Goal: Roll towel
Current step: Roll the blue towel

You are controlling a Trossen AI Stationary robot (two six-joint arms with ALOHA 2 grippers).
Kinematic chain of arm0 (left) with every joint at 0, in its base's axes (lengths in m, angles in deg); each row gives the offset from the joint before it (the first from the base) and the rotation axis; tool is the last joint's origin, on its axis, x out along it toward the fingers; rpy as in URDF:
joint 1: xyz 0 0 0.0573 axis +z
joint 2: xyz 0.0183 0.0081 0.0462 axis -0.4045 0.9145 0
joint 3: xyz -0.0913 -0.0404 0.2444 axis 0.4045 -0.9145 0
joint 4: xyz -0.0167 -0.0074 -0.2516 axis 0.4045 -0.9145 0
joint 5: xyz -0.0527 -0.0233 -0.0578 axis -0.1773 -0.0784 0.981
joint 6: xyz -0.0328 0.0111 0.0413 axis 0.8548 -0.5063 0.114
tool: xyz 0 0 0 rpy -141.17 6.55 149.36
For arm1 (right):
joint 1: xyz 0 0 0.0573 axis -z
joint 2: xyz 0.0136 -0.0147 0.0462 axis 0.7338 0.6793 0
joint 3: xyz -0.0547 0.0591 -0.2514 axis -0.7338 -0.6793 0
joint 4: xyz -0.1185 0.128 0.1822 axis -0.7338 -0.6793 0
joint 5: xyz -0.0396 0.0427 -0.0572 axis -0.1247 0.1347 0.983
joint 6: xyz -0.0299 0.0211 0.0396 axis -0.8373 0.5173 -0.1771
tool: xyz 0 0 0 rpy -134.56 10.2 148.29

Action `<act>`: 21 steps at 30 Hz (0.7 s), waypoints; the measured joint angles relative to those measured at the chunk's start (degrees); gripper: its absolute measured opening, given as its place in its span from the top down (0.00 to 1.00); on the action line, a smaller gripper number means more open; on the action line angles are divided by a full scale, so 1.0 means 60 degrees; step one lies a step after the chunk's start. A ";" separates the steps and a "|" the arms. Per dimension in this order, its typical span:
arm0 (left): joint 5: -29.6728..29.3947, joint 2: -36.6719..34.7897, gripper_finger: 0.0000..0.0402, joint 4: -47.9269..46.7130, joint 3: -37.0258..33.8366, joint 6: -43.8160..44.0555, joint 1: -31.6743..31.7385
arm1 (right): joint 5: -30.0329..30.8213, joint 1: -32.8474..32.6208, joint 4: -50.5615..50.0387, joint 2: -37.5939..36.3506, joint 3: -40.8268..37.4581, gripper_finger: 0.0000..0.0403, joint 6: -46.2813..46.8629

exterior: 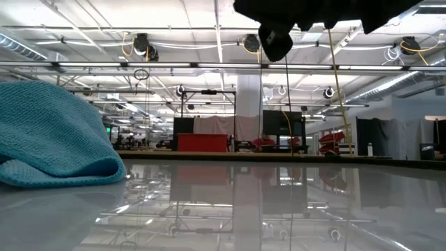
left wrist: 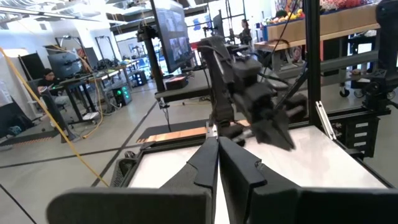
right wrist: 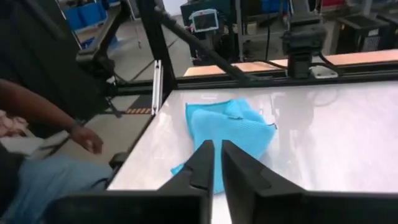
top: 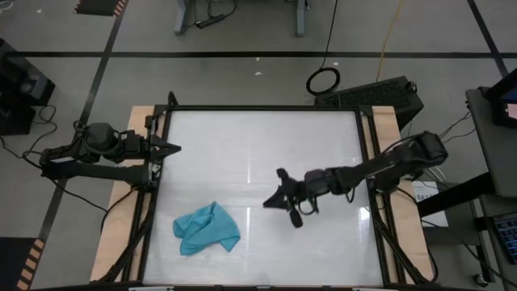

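Two dark arms work over a white worktop (top: 258, 145). One small teal towel (top: 207, 229) lies crumpled in a loose heap near the worktop's front edge, on the left half, with nothing holding it. In the low view the towel (exterior: 56, 136) bulks large at the left, resting on the glossy surface.

Left gripper (top: 172, 148) waits at the left edge of the worktop, well apart from the towel, pointing inward; its jaws are pressed together, the two fingers (left wrist: 205, 165) meeting along a thin seam in its wrist view.

Right gripper (top: 273, 200) reaches from the right side to about the middle of the worktop, raised above the surface and aimed toward the towel, with bare worktop between them. Its jaws stand only a narrow slit apart and hold nothing; in its wrist view the fingers (right wrist: 200, 163) frame the towel (right wrist: 227, 134) ahead.

Beyond the worktop's edge in the right wrist view, a person's hand (right wrist: 87, 138) and forearm show beside the frame, clear of the robot.
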 joint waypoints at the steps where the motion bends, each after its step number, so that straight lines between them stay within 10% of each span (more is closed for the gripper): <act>1: 0.0001 0.0002 0.94 0.0000 0.0000 0.0001 -0.0001 | 0.0194 -0.0151 0.0224 0.0229 0.0000 0.90 -0.0183; 11: -0.0001 0.0002 0.94 0.0000 0.0000 -0.0001 -0.0001 | 0.0416 -0.0976 0.1657 0.3212 0.1594 0.56 -0.2196; 21: -0.0001 0.0000 0.94 0.0004 0.0000 -0.0001 0.0001 | 0.0475 -0.1283 -0.1351 0.5618 0.4194 0.42 -0.2447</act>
